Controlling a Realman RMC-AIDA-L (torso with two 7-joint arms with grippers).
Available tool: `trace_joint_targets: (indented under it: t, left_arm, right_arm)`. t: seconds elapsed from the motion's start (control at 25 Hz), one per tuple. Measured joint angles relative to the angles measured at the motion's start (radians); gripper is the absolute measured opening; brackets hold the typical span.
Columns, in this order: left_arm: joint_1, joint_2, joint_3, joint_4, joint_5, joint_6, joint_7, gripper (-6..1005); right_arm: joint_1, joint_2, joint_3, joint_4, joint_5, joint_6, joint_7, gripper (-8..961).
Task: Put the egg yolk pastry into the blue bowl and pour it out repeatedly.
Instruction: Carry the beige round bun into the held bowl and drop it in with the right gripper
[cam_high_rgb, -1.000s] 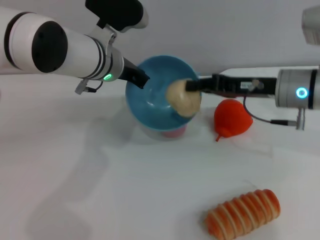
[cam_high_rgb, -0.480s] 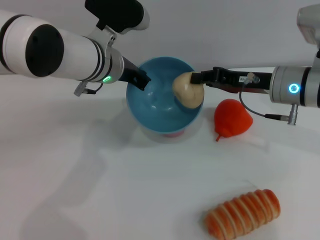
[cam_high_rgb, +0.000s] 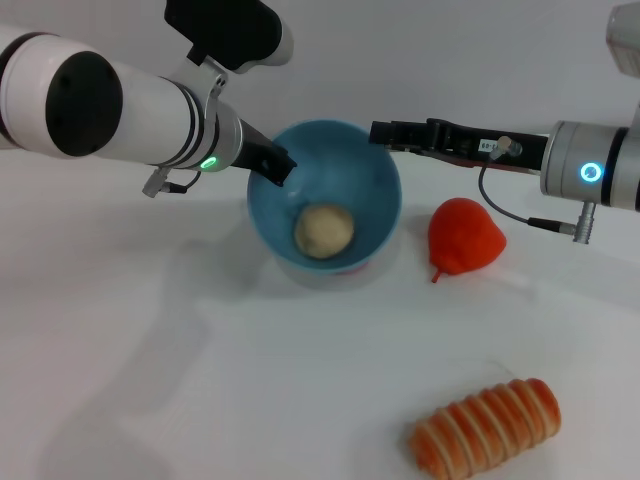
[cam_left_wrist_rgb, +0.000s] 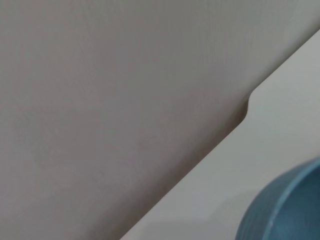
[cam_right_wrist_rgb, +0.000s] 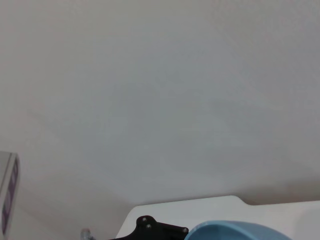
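Note:
The egg yolk pastry, a pale beige ball, lies loose inside the blue bowl. The bowl is tilted, with its opening turned toward the head camera. My left gripper is shut on the bowl's left rim and holds it just above the table. My right gripper is open and holds nothing, hovering over the bowl's far right rim. A curved part of the bowl shows in the left wrist view. The bowl's rim and the left gripper appear in the right wrist view.
A red pear-shaped toy sits just right of the bowl. An orange ridged bread roll lies near the front right. Something pink peeks out from under the bowl. The table's far edge runs behind the bowl.
The right gripper let go of the pastry, which dropped into the bowl. That gripper drew back slightly to the right. The left arm kept hold of the bowl.

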Motion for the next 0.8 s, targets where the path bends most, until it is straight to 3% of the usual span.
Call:
trace_joint_targets:
  t: [0.28,0.44,0.8]
  left_arm:
    - [0.000,0.000,0.003,0.001,0.000,0.003,0.002,0]
    - [0.000,0.000,0.002,0.008,-0.001,0.016,0.002,0]
    - [0.001,0.000,-0.002,0.009,-0.001,0.038,0.002,0]
  right_arm:
    - [-0.019,0.000,0.003,0.003,0.012,-0.004,-0.008,348]
    - [-0.070,0.006,-0.004,-0.037,0.058,-0.058,-0.158,486]
    - [-0.184,0.012,0.002,-0.075,0.102,-0.017,-0.641,483]
